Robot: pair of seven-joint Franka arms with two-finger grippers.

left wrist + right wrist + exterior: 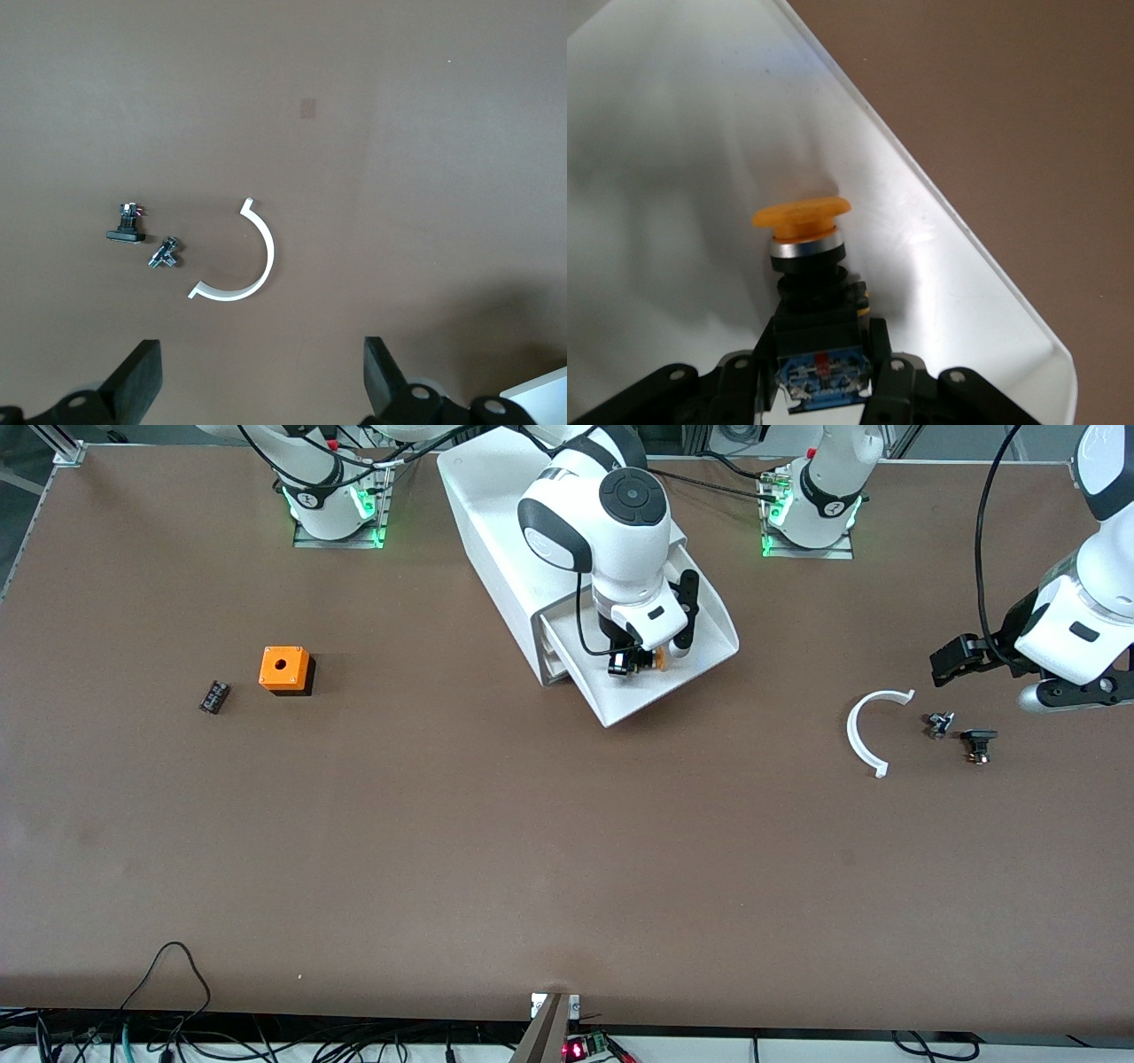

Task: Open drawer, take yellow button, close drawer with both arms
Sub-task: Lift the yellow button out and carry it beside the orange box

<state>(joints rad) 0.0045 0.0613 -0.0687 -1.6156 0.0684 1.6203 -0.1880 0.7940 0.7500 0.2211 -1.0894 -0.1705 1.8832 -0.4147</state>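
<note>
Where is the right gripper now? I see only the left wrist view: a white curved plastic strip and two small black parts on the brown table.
Observer: The right gripper is over the open, uppermost white plastic drawer of the big white box cabinet.
Operator: My left gripper hangs open over bare table. Does the right one hold something?
Observer: Yes, it is shut on the black body of the orange-capped push button.
Operator: What lies at the right arm's end?
Observer: An orange cube with a hole, and beside it, apart, a small black ribbed block.
</note>
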